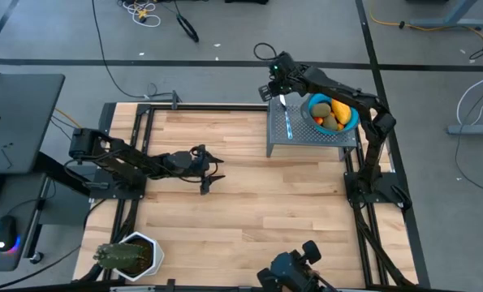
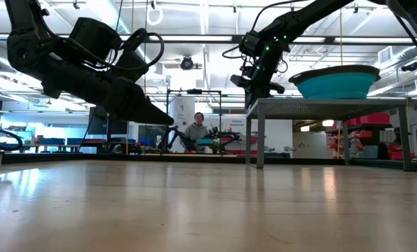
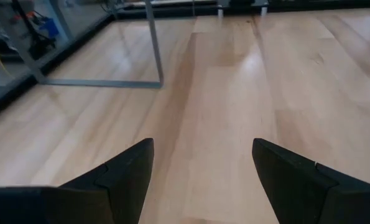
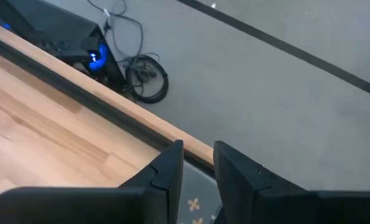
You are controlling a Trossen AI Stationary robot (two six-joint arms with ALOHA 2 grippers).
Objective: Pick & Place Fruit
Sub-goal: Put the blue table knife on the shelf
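Note:
The fruit (image 1: 329,113) lies in a blue bowl (image 1: 347,123) on a grey perforated stand (image 1: 306,134) at the table's far right: a yellow piece (image 1: 321,106), olive-brown ones (image 1: 333,122) and orange-red bits (image 1: 317,120). My right gripper (image 1: 275,88) (image 4: 198,146) hangs over the stand's far left corner, left of the bowl. Its fingers stand a narrow gap apart with nothing between them. My left gripper (image 1: 211,172) (image 3: 203,149) waits open above the bare table at the middle left, touching nothing.
A slim knife with a light-blue handle (image 1: 288,122) lies on the stand's left part, near my right gripper. A spiky green plant in a white pot (image 1: 129,255) stands at the near left corner. A person (image 2: 197,130) sits far behind the table.

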